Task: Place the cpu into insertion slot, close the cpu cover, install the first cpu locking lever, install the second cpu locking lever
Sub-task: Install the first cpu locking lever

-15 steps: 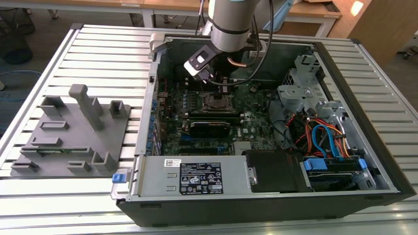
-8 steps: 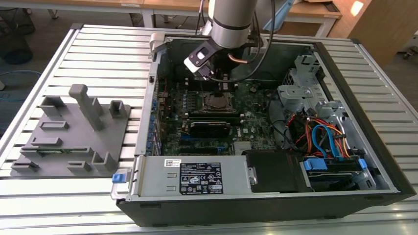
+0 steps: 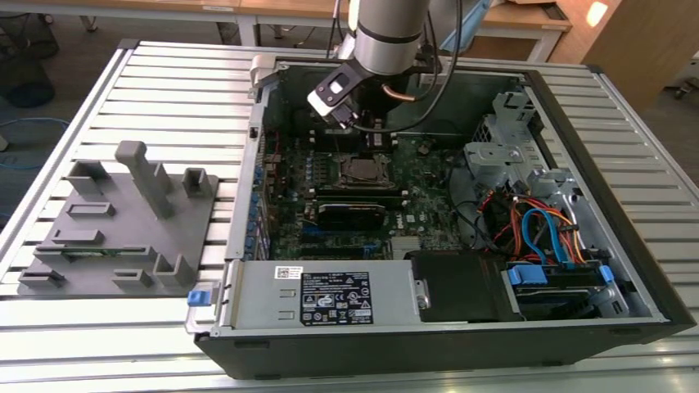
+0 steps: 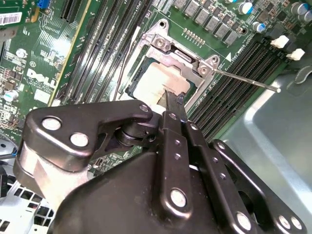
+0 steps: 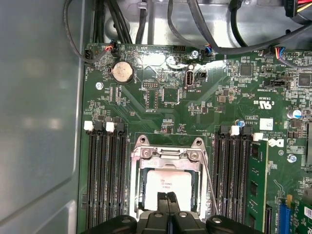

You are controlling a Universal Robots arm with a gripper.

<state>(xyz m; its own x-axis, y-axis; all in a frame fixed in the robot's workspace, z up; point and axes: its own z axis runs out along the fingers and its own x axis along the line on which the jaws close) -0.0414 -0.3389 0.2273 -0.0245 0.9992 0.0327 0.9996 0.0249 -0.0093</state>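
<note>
ROBOT ARM AT THE SOCKET: The gripper (image 5: 168, 199) of a robot arm (image 3: 388, 33) hangs inside an open computer case (image 3: 437, 327), its two black fingers (image 4: 174, 109) pressed together with no gap and nothing between them. Directly under the joined tips lies the cpu (image 5: 168, 181), pale metal top facing up, seated in the insertion slot (image 4: 131, 87), whose dark edge shows just beside the chip in the second wrist view. Whether the tips touch the chip or hover just above it cannot be told. The cpu cover (image 5: 135, 187), a silvery frame, runs along the chip on both flanks of the fingers, and its end with two screws lies just beyond the tips. A thin locking lever (image 4: 243, 80) angles away from the socket off one side of the gripper, crossing above the long black memory slots (image 5: 105, 180) that flank the hand on the green circuit board (image 5: 161, 97). In the exterior view the case rests on a slatted metal table (image 3: 164, 82), with a grey fixture block (image 3: 120, 221) well away from the gripper, toward the exterior view's left
</note>
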